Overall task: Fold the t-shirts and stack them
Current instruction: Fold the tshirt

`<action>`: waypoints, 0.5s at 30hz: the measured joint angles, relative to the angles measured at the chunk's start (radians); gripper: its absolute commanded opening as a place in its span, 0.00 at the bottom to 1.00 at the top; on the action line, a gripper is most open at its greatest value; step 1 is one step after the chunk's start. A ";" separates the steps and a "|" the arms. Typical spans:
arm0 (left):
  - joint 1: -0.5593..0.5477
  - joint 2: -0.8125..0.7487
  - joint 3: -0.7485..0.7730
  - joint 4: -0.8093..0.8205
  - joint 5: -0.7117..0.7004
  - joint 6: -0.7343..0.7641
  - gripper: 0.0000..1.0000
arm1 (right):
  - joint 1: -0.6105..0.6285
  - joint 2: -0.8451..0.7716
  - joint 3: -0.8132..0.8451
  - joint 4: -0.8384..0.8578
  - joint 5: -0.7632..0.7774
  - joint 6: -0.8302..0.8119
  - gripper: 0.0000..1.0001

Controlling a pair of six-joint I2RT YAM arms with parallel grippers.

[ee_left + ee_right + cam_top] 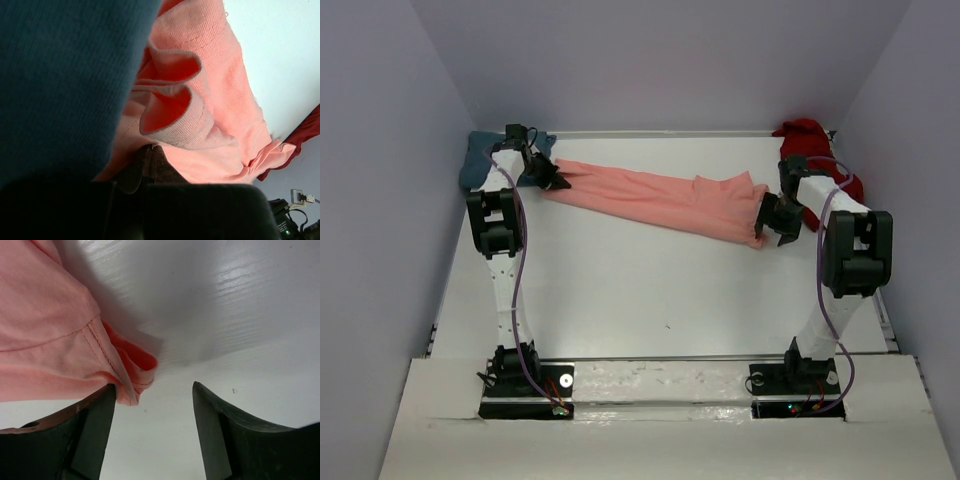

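The salmon-pink t-shirt (660,198) lies bunched in a long strip across the back of the white table (640,290), from my left gripper to my right gripper. My left gripper (558,180) is shut on its left end; in the left wrist view the closed fingertips (150,156) pinch the pink cloth (215,115). My right gripper (772,228) is open at the shirt's right end; the hemmed pink edge (120,375) rests against its left finger (95,425), with bare table between the fingers. The teal t-shirt (475,162) lies back left. The dark red t-shirt (808,140) lies back right.
Teal cloth (60,80) fills the left of the left wrist view, close to the camera. Grey walls enclose the table on the left, back and right. The dark red t-shirt also shows in the left wrist view (305,134).
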 measured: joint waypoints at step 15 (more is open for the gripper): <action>-0.008 0.000 -0.001 0.012 0.077 0.000 0.00 | -0.064 0.006 0.068 0.035 -0.291 0.054 0.76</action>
